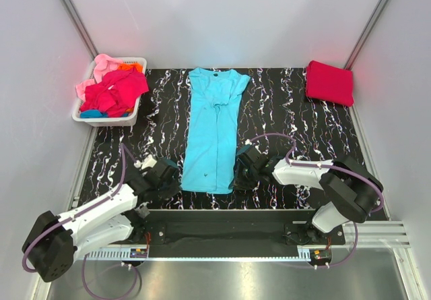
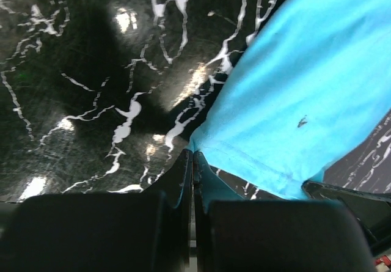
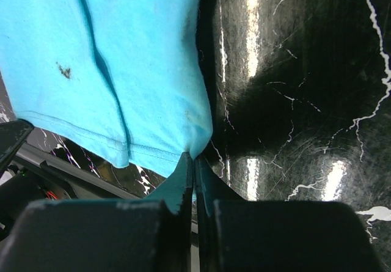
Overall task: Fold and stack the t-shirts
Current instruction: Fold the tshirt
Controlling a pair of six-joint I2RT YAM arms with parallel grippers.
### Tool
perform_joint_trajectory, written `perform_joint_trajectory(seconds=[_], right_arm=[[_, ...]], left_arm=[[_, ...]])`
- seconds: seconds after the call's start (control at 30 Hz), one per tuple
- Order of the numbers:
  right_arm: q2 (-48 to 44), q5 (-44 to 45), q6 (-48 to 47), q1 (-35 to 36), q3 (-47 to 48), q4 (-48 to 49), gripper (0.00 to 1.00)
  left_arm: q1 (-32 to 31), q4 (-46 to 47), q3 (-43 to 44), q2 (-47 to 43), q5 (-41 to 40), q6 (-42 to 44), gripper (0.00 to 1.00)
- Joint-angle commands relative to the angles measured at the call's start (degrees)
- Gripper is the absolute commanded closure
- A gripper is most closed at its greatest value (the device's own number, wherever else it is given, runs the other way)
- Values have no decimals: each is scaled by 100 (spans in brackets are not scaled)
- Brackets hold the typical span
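One crimson t-shirt lies folded, far right corner; your left gripper and right gripper pinch the turquoise t-shirt at its near hem (more wait in the basket).

Black tabletop with white marble veining, glossy. Turquoise t-shirt lies flat mid-table, folded into a long narrow strip, collar toward far edge, hem close to near edge; small dark speck near the hem. Red t-shirt, folded into a neat rectangle, sits at far right corner. White slotted basket at far left corner, partly over the left edge.
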Motion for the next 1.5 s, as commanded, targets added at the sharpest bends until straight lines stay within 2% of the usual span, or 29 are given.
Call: perform_joint_trajectory(seconds=[0.0,0.33,0.57,0.67,0.7,0.73,0.8,0.87,1.27,1.37,1.47], right_arm=[[248,797,-64,73,-251,-1279,100],[248,850,200,64,-172,-1578,100],[-50,473,183,108,-198,-1657,100],[-314,385,157,134,-233,-1684,99],[-384,376,148,143,-225,-1710,93],[-533,393,148,161,-216,-1719,76],[-692,437,156,213,-216,-1728,63],[-886,472,156,213,-198,-1745,53],[-1009,551,156,231,-189,-1746,54],[-1009,551,165,231,-207,-1728,55],[-992,551,200,231,-216,-1702,57]], left_arm=[[-20,-196,-94,-103,-233,-179,100],[-20,-293,-156,-200,-225,-338,100],[-20,-188,-120,-200,-225,-198,99],[-20,-12,-120,-226,-137,-49,84],[-20,58,-120,-244,-93,13,71],[-20,198,-129,-261,-15,135,64],[-20,295,-129,-253,82,224,52],[-20,392,-121,-270,205,347,46],[-21,595,-393,-472,49,365,44],[-20,717,-463,-350,74,356,46],[-20,1155,-612,-174,345,374,51]])
